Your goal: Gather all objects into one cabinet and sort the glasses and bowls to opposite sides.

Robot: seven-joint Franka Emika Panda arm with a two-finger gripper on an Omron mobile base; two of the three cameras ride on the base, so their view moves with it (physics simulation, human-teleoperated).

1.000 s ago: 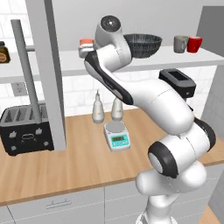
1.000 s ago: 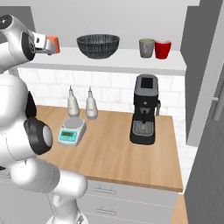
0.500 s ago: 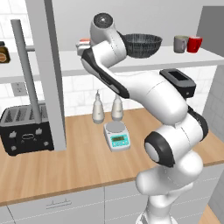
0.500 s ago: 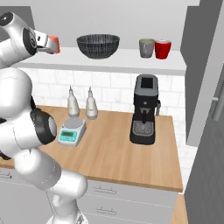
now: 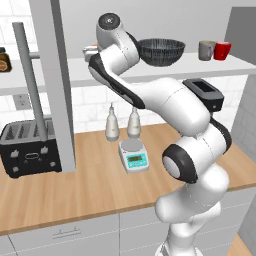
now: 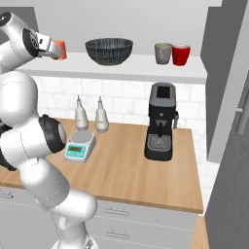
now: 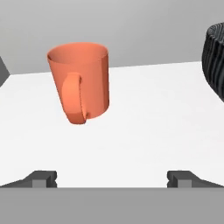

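A white cabinet shelf point(image 6: 121, 68) is seen across the top of the right base view, above a wooden counter point(image 6: 126, 165). In the hand view the pincer point(image 7: 112, 178) is spread wide and empty, its tips low in the frame, apart from the orange cup point(image 7: 79, 87) standing upright at upper left. The mesh bowl point(image 6: 109, 50) sits right of that cup. The grey cup point(image 6: 163, 52) and red cup point(image 6: 181, 54) are placed side by side at upper right.

Three cups are sitting on the shelf: one orange cup point(image 7: 80, 82), one grey cup point(image 6: 163, 52), one red cup point(image 6: 181, 54). One mesh bowl point(image 6: 109, 50) is sitting there too. Two white bottles point(image 6: 81, 114) are standing on the counter point(image 6: 131, 172).
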